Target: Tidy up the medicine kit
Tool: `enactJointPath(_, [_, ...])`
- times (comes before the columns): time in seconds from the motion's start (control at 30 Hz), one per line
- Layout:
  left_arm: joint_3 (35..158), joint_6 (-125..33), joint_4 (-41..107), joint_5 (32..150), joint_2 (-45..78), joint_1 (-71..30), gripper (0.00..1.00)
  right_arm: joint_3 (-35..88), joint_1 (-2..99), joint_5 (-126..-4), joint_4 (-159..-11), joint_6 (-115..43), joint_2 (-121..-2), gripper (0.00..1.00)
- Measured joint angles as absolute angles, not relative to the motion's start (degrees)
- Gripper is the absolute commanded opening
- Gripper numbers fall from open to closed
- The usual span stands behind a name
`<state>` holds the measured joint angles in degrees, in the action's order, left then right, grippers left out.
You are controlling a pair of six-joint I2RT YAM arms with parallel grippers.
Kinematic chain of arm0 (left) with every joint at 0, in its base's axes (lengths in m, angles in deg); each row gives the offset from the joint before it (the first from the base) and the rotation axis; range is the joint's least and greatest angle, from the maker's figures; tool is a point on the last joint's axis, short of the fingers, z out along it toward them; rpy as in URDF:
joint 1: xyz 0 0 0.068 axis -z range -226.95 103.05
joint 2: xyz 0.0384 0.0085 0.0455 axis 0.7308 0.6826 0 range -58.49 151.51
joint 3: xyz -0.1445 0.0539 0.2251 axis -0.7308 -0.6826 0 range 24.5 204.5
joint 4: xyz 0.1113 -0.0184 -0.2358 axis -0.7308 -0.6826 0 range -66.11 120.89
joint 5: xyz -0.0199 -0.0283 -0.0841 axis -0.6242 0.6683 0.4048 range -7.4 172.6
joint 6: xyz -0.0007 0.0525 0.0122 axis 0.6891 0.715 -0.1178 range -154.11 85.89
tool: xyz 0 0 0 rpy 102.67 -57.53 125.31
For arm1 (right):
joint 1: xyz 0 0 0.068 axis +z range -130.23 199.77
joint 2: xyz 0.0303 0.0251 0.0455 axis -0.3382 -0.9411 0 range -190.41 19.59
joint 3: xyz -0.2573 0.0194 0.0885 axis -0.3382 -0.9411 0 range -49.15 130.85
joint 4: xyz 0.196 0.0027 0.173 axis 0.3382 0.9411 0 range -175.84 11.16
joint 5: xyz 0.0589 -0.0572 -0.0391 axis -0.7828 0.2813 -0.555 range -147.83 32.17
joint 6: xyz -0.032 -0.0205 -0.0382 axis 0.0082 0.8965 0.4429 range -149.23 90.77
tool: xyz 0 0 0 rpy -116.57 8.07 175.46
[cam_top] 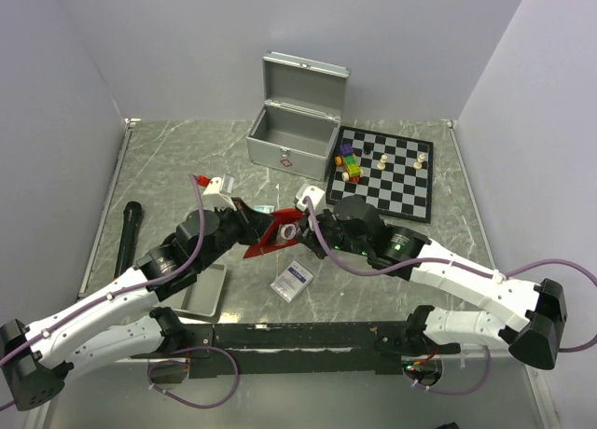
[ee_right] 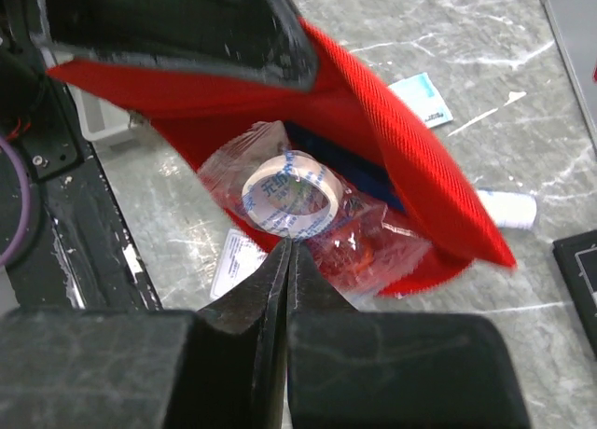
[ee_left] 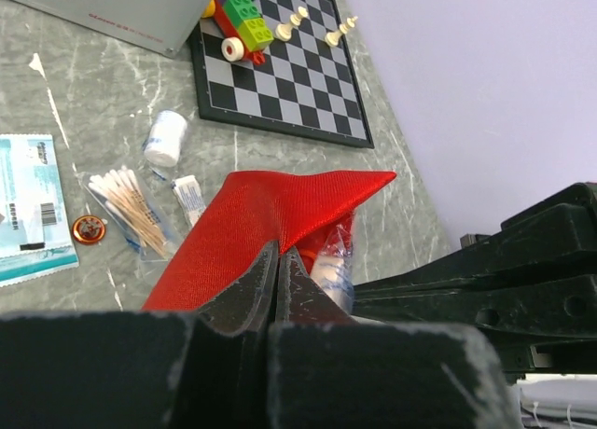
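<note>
A red pouch (cam_top: 270,235) is held open above the table centre. My left gripper (ee_left: 278,254) is shut on the pouch's upper edge (ee_left: 252,214). My right gripper (ee_right: 287,247) is shut on the edge of a clear plastic bag holding a white tape roll (ee_right: 287,194), which sits in the mouth of the pouch (ee_right: 401,159). The bagged roll also shows in the left wrist view (ee_left: 332,266) and in the top view (cam_top: 289,231). The left finger (ee_right: 187,28) pins the pouch's far lip.
An open metal case (cam_top: 294,126) stands at the back. A chessboard (cam_top: 387,172) with blocks and pawns lies to its right. Cotton swabs (ee_left: 131,210), a gauze roll (ee_left: 166,137), a plaster (ee_left: 189,198) and a wipe packet (ee_left: 28,210) lie on the table. A grey tray (cam_top: 201,294), a black cylinder (cam_top: 126,238) and a white packet (cam_top: 291,280) lie nearer.
</note>
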<state>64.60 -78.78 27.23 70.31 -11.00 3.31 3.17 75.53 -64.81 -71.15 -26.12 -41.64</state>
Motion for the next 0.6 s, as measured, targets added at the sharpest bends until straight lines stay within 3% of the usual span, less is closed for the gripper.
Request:
enactJointPath(0.4, [64.6, -78.3, 28.0, 72.7, -10.3, 3.1, 0.01, 9.4, 76.9, -63.8, -68.2, -22.8, -47.9, 0.00])
enactJointPath(0.5, [64.6, -78.2, 28.1, 72.7, -10.8, 3.1, 0.01, 9.4, 77.0, -63.7, -67.0, -22.6, -48.4, 0.30])
enactJointPath(0.6, [64.6, -78.1, 28.3, 72.7, -11.4, 3.1, 0.01, 9.4, 77.2, -63.5, -66.9, -22.5, -48.3, 0.47])
